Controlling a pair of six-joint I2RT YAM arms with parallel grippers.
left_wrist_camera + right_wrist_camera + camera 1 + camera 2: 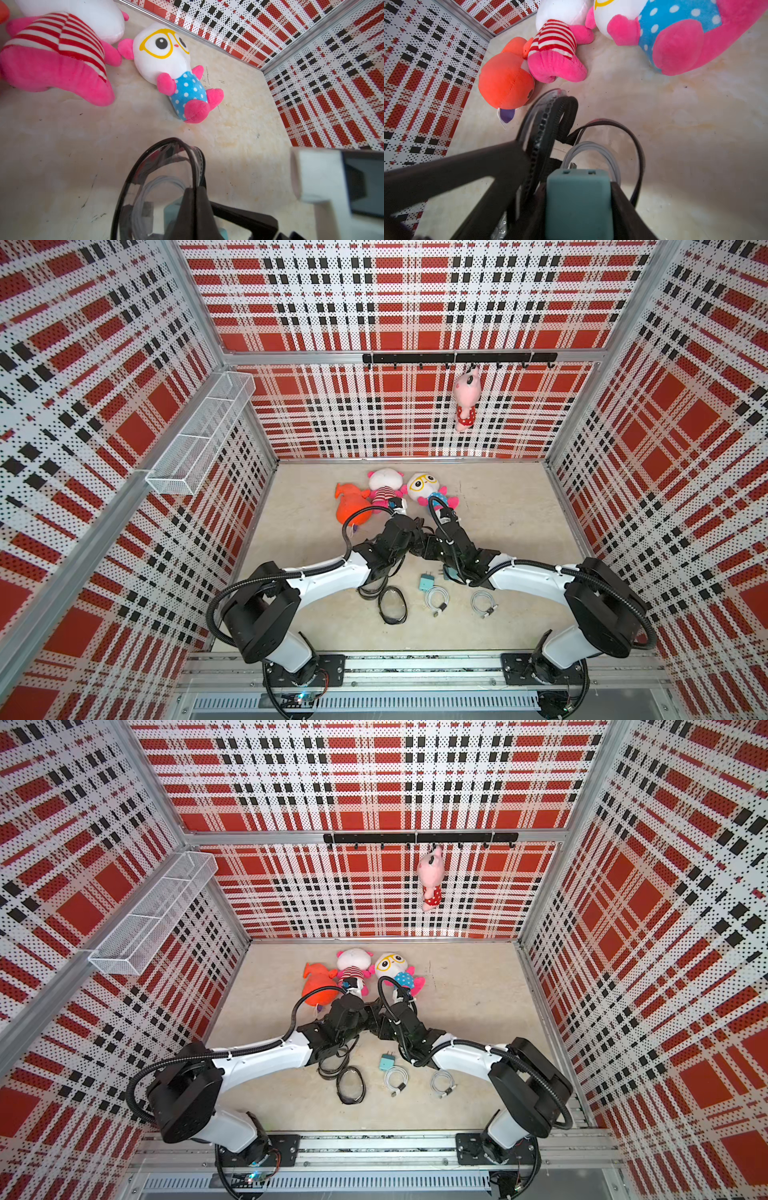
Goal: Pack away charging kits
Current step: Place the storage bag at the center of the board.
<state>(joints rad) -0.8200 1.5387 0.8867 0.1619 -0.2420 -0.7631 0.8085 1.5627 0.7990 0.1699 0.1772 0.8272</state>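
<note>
- Both top views look steeply down from high on the robot's side toward the plaid perforated back wall (374, 418), sharing the whole beige floor (498, 497).
- Left wrist view, low and close, faces the white plush with yellow glasses (164, 54) past a clear black-rimmed oval case (162, 162).
- Right wrist view, equally close, faces the orange plush (506, 83) past a teal cube plug adapter (577, 199).
- All four show the glasses plush.

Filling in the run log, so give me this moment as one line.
left jaws: shut on zip case | right jaws: holding teal adapter | in case: white cable
</note>
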